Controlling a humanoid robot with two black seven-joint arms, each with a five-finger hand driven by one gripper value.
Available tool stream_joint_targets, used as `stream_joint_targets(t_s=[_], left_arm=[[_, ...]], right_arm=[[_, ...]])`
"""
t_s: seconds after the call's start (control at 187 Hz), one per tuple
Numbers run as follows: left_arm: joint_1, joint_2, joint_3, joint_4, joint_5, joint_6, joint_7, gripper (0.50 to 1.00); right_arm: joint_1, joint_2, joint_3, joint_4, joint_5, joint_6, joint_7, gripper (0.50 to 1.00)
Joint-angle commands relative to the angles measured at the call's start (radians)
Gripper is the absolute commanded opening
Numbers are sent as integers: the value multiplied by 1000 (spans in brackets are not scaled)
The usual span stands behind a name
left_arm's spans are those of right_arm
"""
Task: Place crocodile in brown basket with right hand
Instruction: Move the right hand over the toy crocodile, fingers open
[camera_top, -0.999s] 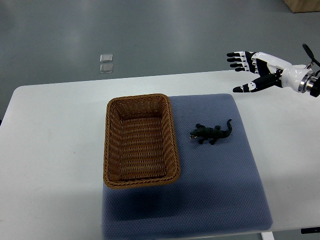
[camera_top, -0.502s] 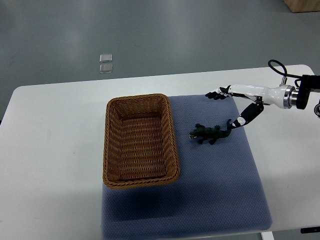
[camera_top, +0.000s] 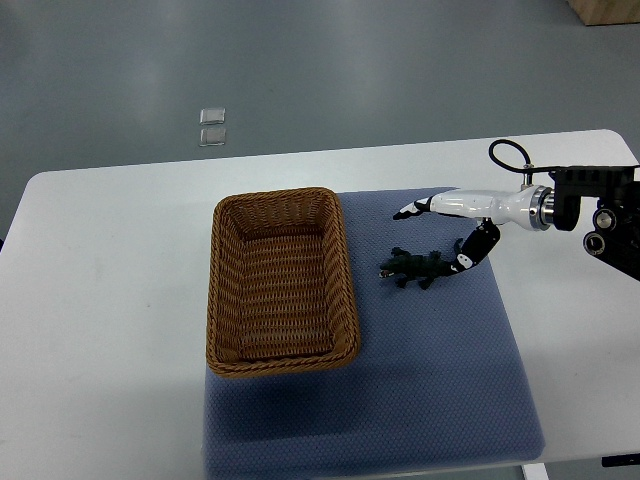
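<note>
One white tabletop (camera_top: 110, 300) carries everything, with a blue mat (camera_top: 430, 380) spread beneath my robot hand. The brown basket (camera_top: 281, 281) sits well to the left of my robot hand, on the mat's left edge. My right robot hand (camera_top: 447, 232) reaches in from the right, fingers (camera_top: 408, 211) spread and holding nothing, thumb down by the tail. The crocodile (camera_top: 420, 266) lies on the mat just below my fingers, between the basket and my thumb.

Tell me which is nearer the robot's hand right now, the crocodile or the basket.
The crocodile. The right hand is open right over its tail end on the blue mat; the brown basket sits farther left.
</note>
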Motion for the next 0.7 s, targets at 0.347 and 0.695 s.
stream_joint_targets(t_s=[0.347, 0.695], left_arm=[[0, 0, -3, -2, 0, 0, 0, 1000], [0, 0, -3, -2, 0, 0, 0, 1000]], right_arm=[[8, 6, -20, -6, 0, -17, 1, 924], [5, 18, -49, -17, -15, -30, 1, 917]])
